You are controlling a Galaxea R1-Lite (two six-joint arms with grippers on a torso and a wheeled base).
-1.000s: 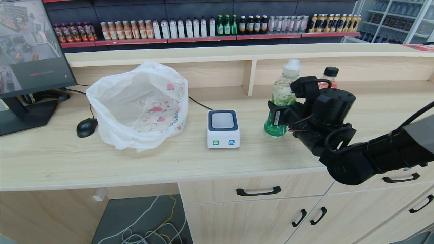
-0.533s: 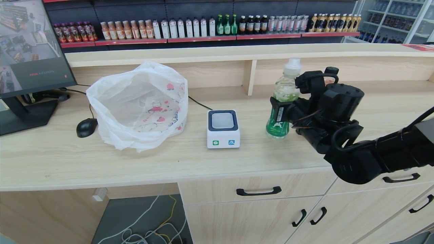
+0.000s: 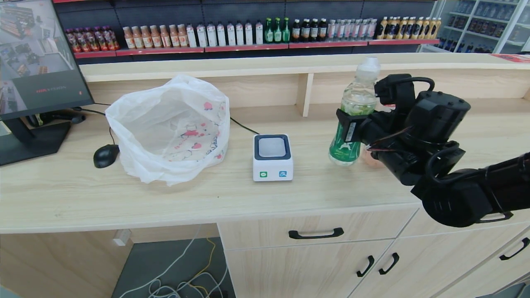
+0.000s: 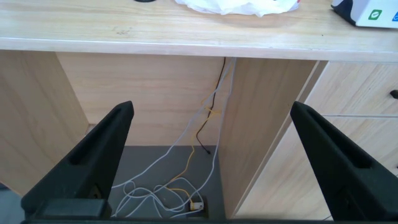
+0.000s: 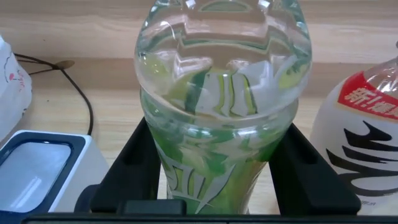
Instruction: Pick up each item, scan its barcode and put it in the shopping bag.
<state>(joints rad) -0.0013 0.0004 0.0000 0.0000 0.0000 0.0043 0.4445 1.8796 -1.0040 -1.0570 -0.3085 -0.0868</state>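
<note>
Green bottle [image 3: 356,103] clamped in right gripper [image 3: 351,131]. Slip judged possible: smooth wall. Red-label bottle [image 5: 364,137] just beside gripper could be knocked if swung toward scanner [image 3: 272,157].

Black mouse [image 3: 106,155] near monitor [image 3: 37,62] on counter [image 3: 207,198].
</note>
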